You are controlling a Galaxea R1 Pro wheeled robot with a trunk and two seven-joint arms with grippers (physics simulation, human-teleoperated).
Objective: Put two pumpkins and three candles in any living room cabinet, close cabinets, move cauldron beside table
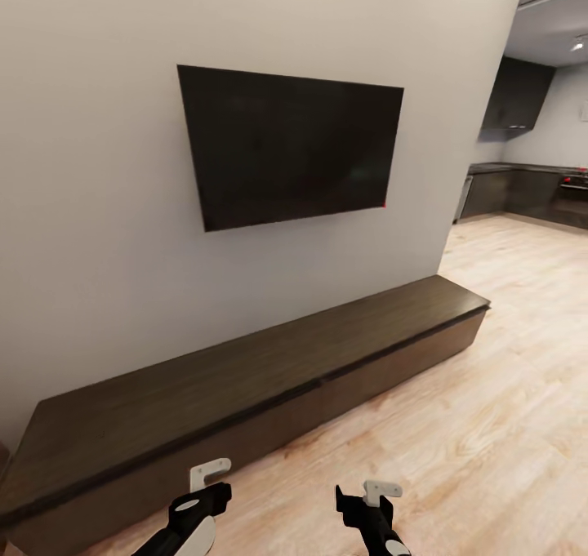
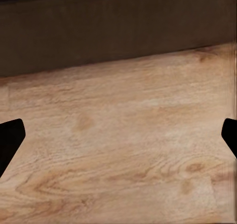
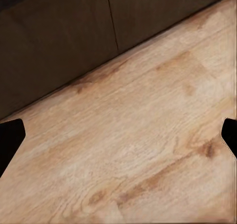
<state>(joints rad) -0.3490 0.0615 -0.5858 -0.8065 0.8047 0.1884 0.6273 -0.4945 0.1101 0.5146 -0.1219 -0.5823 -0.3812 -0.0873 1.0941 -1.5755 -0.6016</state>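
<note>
The robot faces the long dark cabinet (image 1: 245, 384) under the wall-mounted TV (image 1: 294, 144), its drawer fronts shut, and both wrist views look down at bare wood floor (image 2: 128, 155) just in front of it. The left gripper (image 1: 202, 499) and right gripper (image 1: 367, 503) hang low with fingers spread wide, holding nothing. No pumpkin or candle is in hand, so my read is a drawer gets opened first: square up, reach low for the front's top edge, and pull straight out.
</note>
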